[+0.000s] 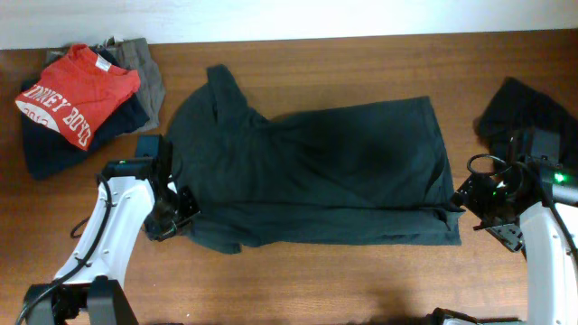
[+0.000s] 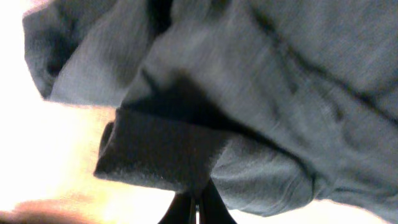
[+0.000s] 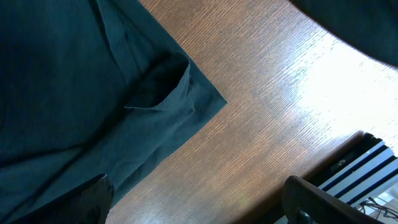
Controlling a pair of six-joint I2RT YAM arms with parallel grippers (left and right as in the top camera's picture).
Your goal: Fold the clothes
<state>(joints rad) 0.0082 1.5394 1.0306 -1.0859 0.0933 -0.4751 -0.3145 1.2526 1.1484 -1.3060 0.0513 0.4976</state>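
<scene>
A black T-shirt [image 1: 316, 171] of the clothes lies spread across the middle of the wooden table [image 1: 361, 280], its lower part folded over. My left gripper [image 1: 181, 217] is at the shirt's lower left edge. In the left wrist view its jaws [image 2: 198, 208] are pressed together on a dark folded hem [image 2: 161, 149] of the shirt [image 2: 280, 93]. My right gripper [image 1: 461, 203] hovers at the shirt's lower right corner. In the right wrist view it [image 3: 199, 202] stands wide open over bare wood. One finger is over the shirt's edge [image 3: 74, 81].
A stack of clothes sits at the back left, a red shirt with white lettering [image 1: 77, 90] on top of navy and grey ones. Another black garment [image 1: 528, 113] lies at the back right. The table's edge [image 3: 348, 146] runs close to my right gripper.
</scene>
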